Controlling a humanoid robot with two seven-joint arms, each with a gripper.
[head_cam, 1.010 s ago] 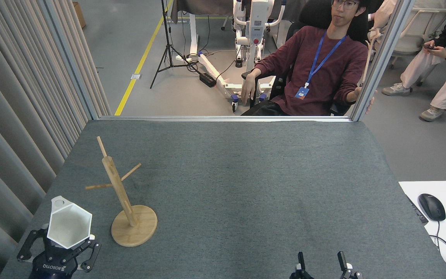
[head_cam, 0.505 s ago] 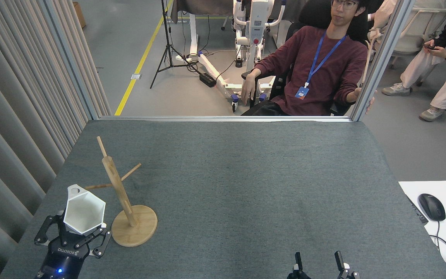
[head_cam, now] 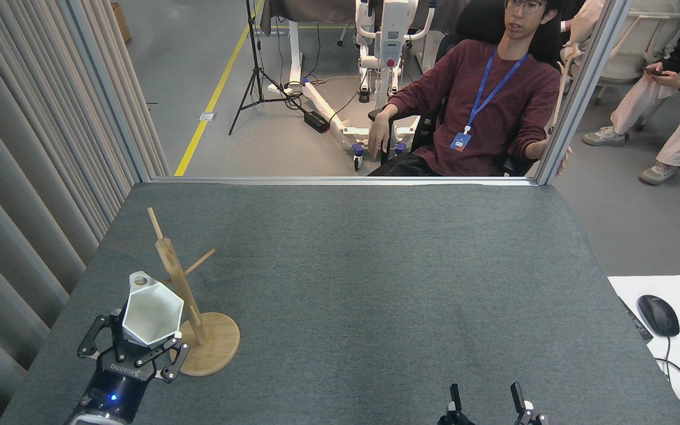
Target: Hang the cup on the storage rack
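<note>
**Left gripper holds white cup up against mug tree**

Left gripper [head_cam: 139,347] clamped around the lower body of the white faceted cup [head_cam: 151,316], fingers closed on its sides, cup lifted off the table. Cup mouth faces up and toward the viewer; ring-hole handle tab [head_cam: 139,277] at the far rim edge. The cup overlaps the bamboo mug tree [head_cam: 182,289] in view, just left of the upright post, and covers the left peg; can't tell if tab and peg touch. Rack stands on its round disc base [head_cam: 219,348] at the near-left of the grey table [head_cam: 375,283], post leaning slightly, one peg out to the right, one at top.

Right gripper [head_cam: 486,401] low at the near edge, fingers apart, holding nothing, well apart from cup and rack.

Person in a maroon sweater [head_cam: 481,100] seated beyond the table. Computer mouse [head_cam: 657,314] on a white surface at right.
</note>
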